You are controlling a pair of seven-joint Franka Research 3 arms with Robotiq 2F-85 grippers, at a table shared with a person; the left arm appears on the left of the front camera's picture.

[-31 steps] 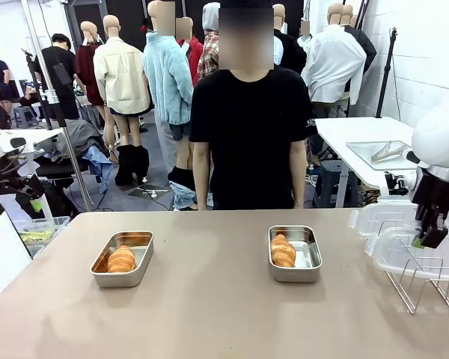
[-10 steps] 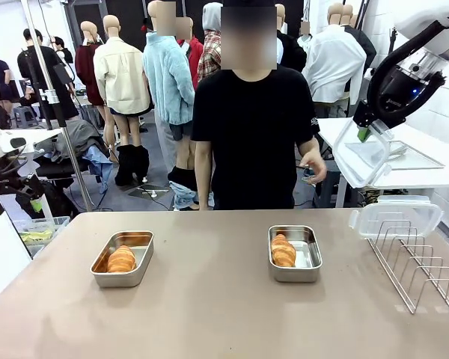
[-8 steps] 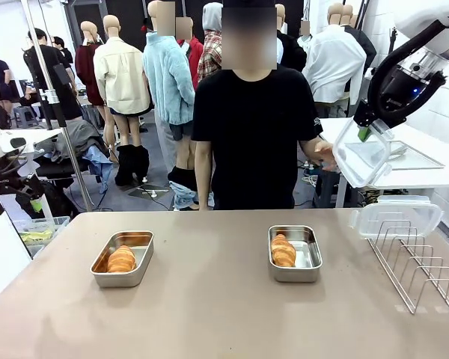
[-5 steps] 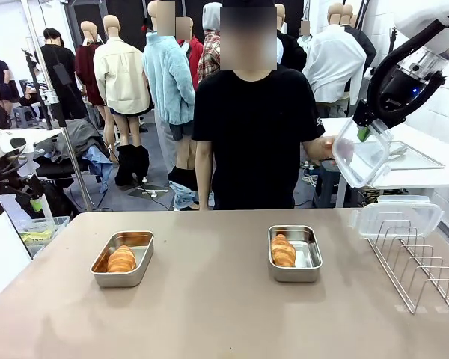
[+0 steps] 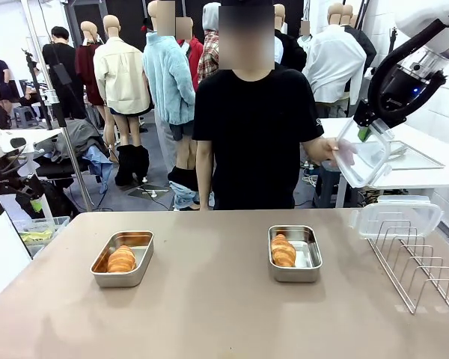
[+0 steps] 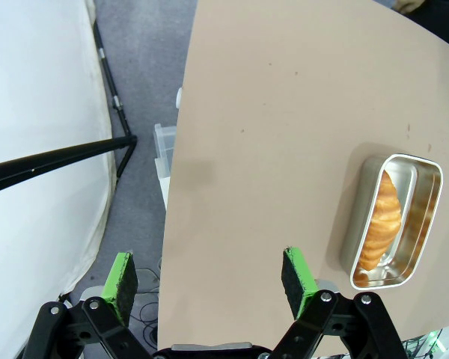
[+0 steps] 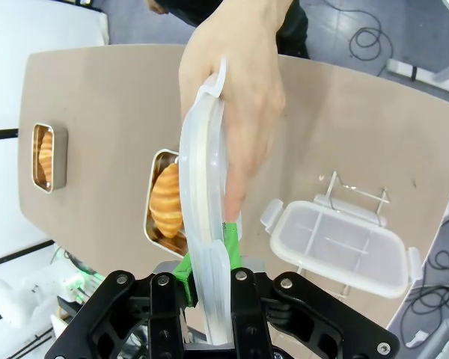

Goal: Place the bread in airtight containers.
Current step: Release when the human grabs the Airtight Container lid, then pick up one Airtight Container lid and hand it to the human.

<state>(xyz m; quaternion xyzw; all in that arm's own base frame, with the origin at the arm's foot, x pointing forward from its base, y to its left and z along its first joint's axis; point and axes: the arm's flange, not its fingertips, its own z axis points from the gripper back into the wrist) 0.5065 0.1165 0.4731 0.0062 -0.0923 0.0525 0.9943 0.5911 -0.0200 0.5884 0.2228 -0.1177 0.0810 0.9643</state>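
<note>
On the near table [image 5: 209,314], left roll [image 5: 121,259] lies in the left tin [image 5: 118,281], right roll [image 5: 283,250] in the right tin [image 5: 294,275], both unlidded. The left fingers [image 6: 295,280] hang spread, empty. Farther off, right fingers [image 5: 364,133] clamp a clear lid [image 5: 363,158] that the person's hand [image 5: 331,152] touches.

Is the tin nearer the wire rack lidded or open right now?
Open. The tin sits uncovered with its croissant showing; a clear lid is up in the right gripper, a person's hand on it.

No text, label, brand, number or sign could be read on anything here; any print was too small or blurred.
</note>
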